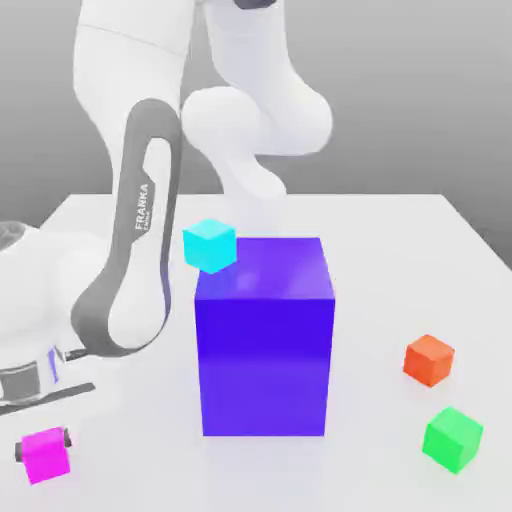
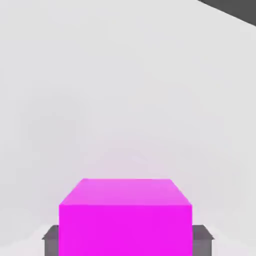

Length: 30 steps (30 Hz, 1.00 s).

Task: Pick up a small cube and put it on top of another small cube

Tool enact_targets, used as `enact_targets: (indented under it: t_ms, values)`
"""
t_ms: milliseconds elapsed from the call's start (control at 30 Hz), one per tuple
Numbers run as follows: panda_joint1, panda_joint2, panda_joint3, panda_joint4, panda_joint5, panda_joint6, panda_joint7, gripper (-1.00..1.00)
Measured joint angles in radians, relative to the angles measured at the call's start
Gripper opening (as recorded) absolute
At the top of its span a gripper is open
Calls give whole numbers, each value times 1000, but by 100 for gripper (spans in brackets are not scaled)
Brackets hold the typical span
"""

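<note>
Two fingers (image 2: 202, 239) clamp magenta cube (image 2: 125, 220); green cube (image 1: 453, 437) apart.

Your fingers (image 2: 202, 240) sit tight against both sides of the pink cube (image 1: 45, 454); beyond them, bare table (image 1: 400, 250) lies open, with the big blue block (image 1: 265, 335) standing between them and the green cube (image 1: 453, 437)

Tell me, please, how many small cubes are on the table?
4: magenta cube at the near left, cyan cube on top of the big blue block, orange-red cube and green cube right. Others may be hidden.
</note>
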Motion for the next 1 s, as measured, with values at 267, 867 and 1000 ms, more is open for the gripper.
enact_targets:
  t_ms: [267, 867, 1000]
  values:
    - [136, -166, -70, -48, -145, -115, 133, -100]
    - [733, -240, 263, -134, -400, -57, 589, -100]
    - [751, -214, 273, -127, -405, -36, 600, 100]
